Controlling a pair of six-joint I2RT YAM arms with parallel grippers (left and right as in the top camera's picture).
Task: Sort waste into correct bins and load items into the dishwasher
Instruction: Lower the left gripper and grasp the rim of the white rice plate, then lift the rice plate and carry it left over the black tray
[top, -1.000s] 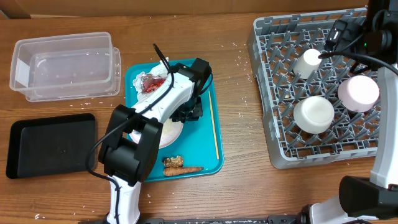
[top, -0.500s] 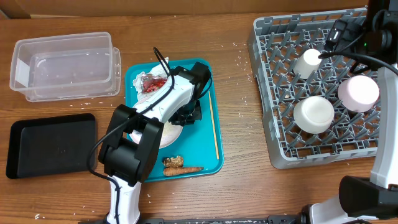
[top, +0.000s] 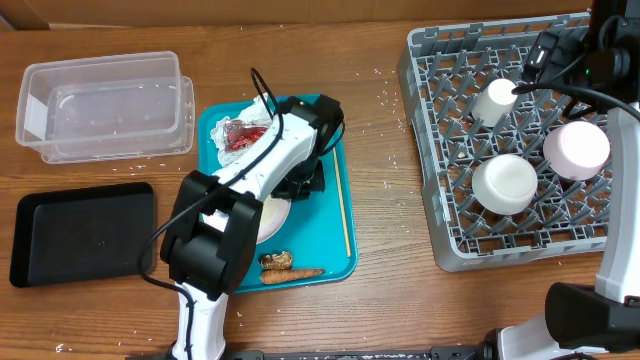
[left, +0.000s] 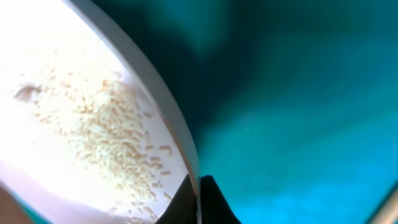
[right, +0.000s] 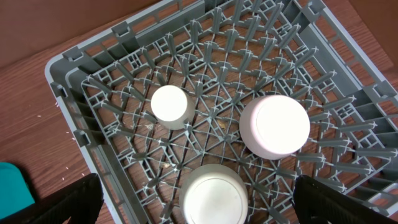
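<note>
Robot test bench: wooden table (top: 390, 220), cardboard wall (top: 200, 12), grey dish rack (top: 422, 120).

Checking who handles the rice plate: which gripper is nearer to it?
Left. The left gripper is shut on the plate rim; the right gripper hangs open over the dish rack, far off.

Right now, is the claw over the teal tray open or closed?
Closed: the left gripper pinches the rim of the white plate, its two fingertips meeting on that edge in the left wrist view.
</note>
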